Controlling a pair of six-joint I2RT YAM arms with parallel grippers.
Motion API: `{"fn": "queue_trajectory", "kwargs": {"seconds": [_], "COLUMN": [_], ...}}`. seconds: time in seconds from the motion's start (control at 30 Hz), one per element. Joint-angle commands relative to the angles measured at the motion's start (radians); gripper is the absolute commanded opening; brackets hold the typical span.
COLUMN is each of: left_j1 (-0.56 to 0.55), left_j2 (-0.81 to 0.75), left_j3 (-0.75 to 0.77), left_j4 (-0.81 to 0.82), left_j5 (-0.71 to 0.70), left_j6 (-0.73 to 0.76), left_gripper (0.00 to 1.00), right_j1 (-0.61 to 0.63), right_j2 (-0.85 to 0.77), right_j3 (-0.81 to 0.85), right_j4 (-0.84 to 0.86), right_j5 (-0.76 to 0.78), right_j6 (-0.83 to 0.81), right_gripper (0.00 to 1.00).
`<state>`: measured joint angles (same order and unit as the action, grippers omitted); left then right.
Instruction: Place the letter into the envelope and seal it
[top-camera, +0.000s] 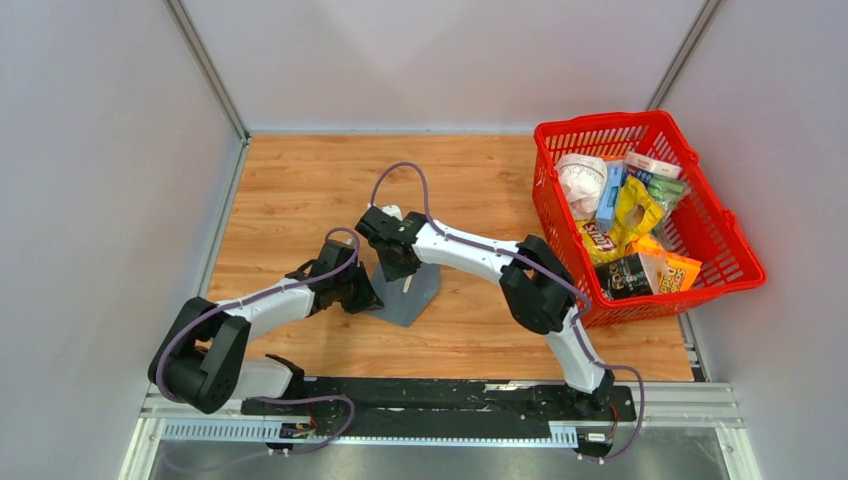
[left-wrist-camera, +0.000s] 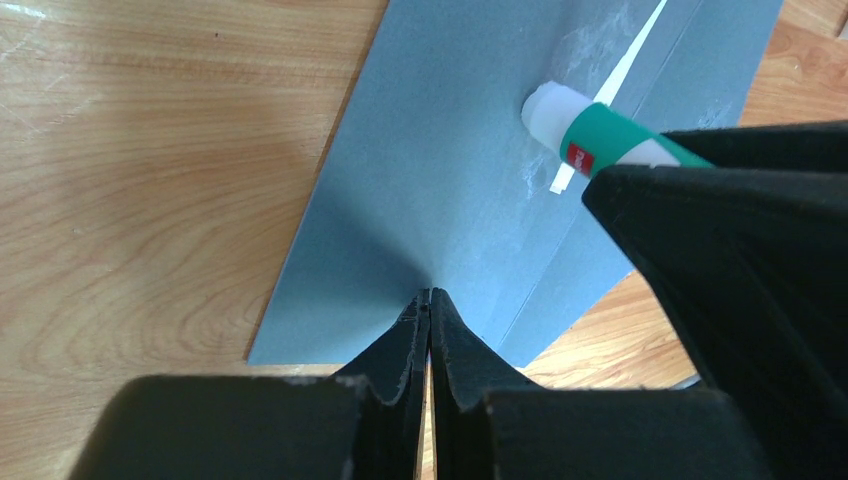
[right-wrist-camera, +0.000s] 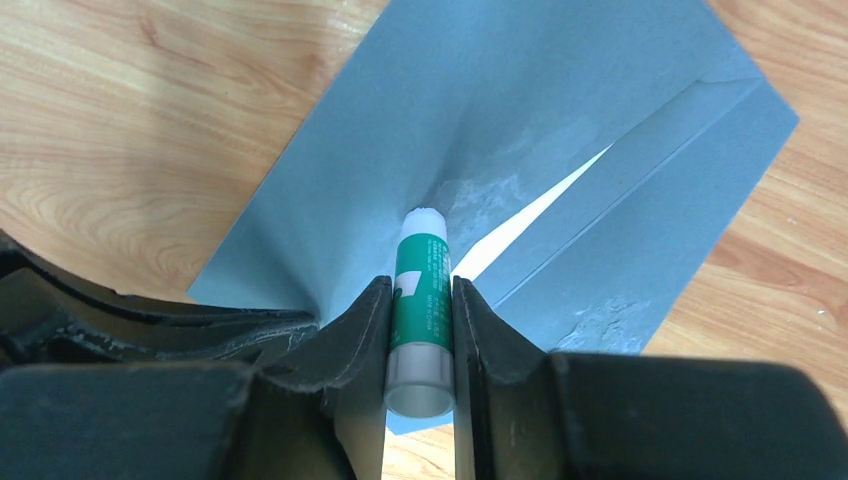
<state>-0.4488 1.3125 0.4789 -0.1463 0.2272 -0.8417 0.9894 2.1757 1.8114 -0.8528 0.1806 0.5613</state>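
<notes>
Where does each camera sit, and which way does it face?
Top external: above and behind, facing down on table, left arm, right arm, envelope, red basket.
Left wrist: along the left gripper, shut on the envelope's edge.
Right wrist: along the right gripper, shut on a glue stick.
Both wrist views share envelope and glue stick.

Glue stick (right-wrist-camera: 420, 300) on envelope (right-wrist-camera: 480, 100) — basket (top-camera: 600, 122) right, on table (top-camera: 300, 190).

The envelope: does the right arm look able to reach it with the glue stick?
Probably yes. The right gripper holds the glue stick with its tip on the envelope; the left gripper, shut on the near edge, leaves the way free.
</notes>
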Motion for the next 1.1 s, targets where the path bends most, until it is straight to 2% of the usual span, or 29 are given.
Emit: {"fn": "queue_trajectory", "kwargs": {"seconds": [0.0,0.37,0.6,0.77,1.07], "left_j1": [0.001,0.002,0.001,0.002,0.001], "left_j2": [0.041,0.044,0.042,0.039,0.039], "left_j3": [-0.011,-0.011,-0.008,-0.006,-0.002], "left_j4": [-0.045,-0.044,-0.045,-0.052,-0.049], "left_j5": [-0.060,-0.062,-0.058,-0.058,-0.046], "left_j6": [0.033,0.030,0.030,0.035,0.039], "left_gripper": [0.07,0.07,0.07,0.07,0.09], "right_j1": [0.032,0.055,0.045,0.006,-0.031], "right_j2": [-0.016,-0.071,-0.083,-0.100,-0.163], "right_j3": [-0.050,-0.124,-0.110,-0.104,-0.109], "right_j4": [-0.014,-0.008,-0.018,-0.022,-0.031], "right_j5": [-0.058,-0.070,-0.053,-0.148,-0.213], "right_j6": [0.025,0.037,0.037,0.032,0.026], "right_gripper": [0.00,0.00,0.00,0.00,0.00]}}
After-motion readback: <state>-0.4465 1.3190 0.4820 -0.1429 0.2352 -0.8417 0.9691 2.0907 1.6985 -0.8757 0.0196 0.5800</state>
